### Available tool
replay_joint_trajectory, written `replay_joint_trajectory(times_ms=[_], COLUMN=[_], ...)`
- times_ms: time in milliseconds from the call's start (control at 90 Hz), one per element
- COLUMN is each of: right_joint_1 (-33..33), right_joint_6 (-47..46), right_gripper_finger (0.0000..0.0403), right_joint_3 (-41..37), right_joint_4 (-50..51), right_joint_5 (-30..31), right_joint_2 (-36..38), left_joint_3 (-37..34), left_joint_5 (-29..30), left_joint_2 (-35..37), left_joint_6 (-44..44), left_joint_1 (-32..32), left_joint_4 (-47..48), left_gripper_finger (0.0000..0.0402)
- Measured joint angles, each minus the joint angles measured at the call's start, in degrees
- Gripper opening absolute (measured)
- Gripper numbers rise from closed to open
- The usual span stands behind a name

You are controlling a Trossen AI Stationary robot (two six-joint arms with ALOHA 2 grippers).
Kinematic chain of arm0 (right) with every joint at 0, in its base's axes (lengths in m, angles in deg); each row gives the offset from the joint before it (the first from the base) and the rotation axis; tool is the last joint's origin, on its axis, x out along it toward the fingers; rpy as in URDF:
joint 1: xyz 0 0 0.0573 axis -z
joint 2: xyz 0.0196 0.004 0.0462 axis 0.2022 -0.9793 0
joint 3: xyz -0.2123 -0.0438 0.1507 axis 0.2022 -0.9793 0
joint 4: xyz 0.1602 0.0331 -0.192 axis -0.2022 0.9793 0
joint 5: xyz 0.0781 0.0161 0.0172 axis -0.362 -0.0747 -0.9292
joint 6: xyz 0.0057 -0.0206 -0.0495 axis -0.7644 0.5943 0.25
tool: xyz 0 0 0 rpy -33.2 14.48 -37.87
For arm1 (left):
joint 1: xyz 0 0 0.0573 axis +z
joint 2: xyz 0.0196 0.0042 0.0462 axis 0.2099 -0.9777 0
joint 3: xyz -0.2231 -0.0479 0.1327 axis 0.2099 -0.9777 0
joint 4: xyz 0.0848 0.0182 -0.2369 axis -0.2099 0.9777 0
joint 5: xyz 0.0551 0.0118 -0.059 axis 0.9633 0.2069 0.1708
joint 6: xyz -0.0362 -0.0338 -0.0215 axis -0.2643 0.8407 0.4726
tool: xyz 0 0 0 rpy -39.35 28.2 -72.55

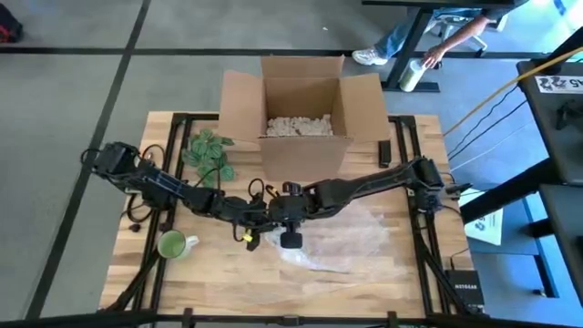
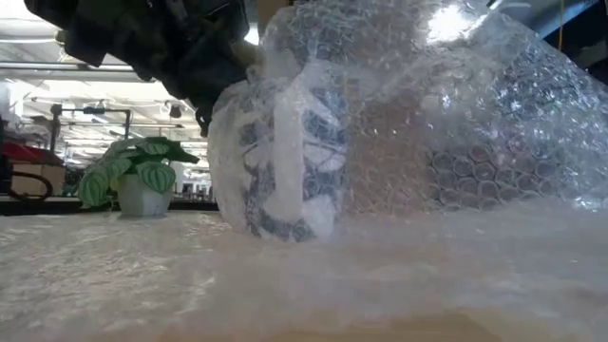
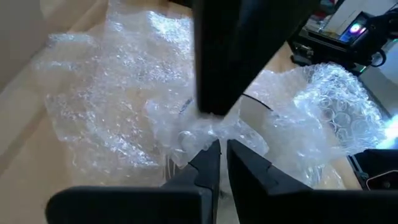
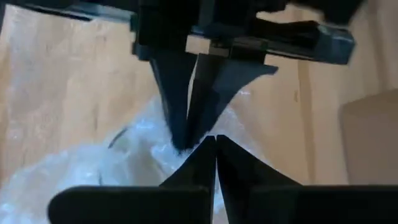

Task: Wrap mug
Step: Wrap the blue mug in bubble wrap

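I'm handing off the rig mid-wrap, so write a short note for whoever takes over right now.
Left gripper: shut, pinching the clear bubble wrap sheet at table centre.
Right gripper: shut on the same bunched wrap, tip to tip with the left.
Blue-and-white patterned mug: upright, already draped in wrap.
Green mug: bare, front left.
Open cardboard box of packing filler: at the back.
Left: finish closing the wrap.
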Motion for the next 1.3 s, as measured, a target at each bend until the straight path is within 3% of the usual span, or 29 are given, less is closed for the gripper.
replay_joint_trajectory(times_ms=[289, 500, 889, 1144, 1300], right_joint_1=[-0.04, -0.22, -0.9, -0.84, -0.83], right_joint_6=[-2.15, -3.53, -4.24, -4.09, -4.08], right_gripper_finger=[0.0, 0.0, 0.0, 0.0, 0.0], right_joint_3=[0.11, -0.02, 0.03, 0.18, 0.14], right_joint_4=[1.02, 1.28, 0.33, -1.2, -1.28], right_joint_5=[-6.8, -11.8, -13.18, -14.78, -14.89], right_joint_2=[-3.17, -3.53, -6.56, -8.75, -8.73], left_joint_3=[0.06, -0.03, -0.01, -0.25, -0.25], left_joint_5=[-1.3, -1.26, 2.82, 3.07, 3.07], left_joint_2=[0.43, 5.01, 12.94, 13.0, 12.91], left_joint_6=[-0.58, -3.03, -1.83, 0.03, -1.46], left_joint_1=[-0.09, -0.71, -3.02, -6.02, -7.27], left_joint_4=[0.5, 5.07, 16.94, 16.01, 10.16], left_gripper_finger=[0.0013, 0.0013, 0.0013, 0.0013, 0.0013])
